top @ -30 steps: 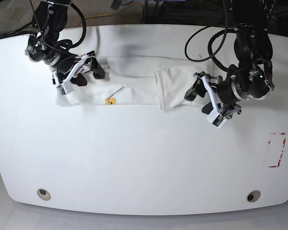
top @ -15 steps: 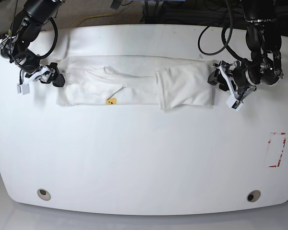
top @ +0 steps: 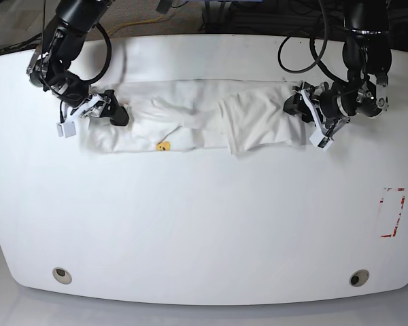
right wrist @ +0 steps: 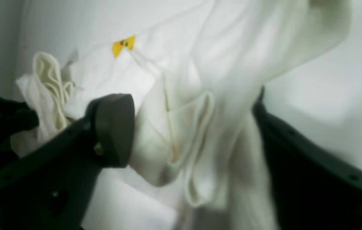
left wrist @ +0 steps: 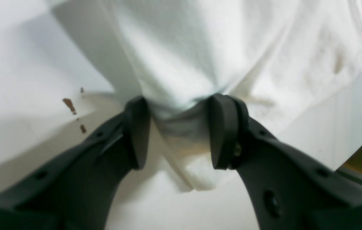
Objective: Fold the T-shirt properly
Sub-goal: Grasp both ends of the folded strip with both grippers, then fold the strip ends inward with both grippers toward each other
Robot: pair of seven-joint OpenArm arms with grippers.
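Note:
The white T-shirt (top: 190, 115) lies as a long folded band across the far part of the table, with one small yellow print mark (top: 164, 146) showing. My left gripper (top: 300, 112) is at the band's right end. In the left wrist view (left wrist: 177, 127) its jaws hold bunched white cloth (left wrist: 184, 48) between them. My right gripper (top: 115, 114) is at the band's left end. In the right wrist view (right wrist: 193, 134) thick folds of the shirt (right wrist: 225, 57) fill the gap between its fingers, near the yellow mark (right wrist: 123, 44).
The white table (top: 204, 224) has two round holes near its front edge (top: 62, 275) (top: 358, 278) and a red-marked patch (top: 392, 212) at the right. Cables hang behind the back edge. Small brown specks (left wrist: 69, 104) mark the table beside the left gripper.
Both grippers stood just outside the shirt's ends half a second ago and have moved inward onto them. The shirt's left end and the yellow mark have shifted slightly right.

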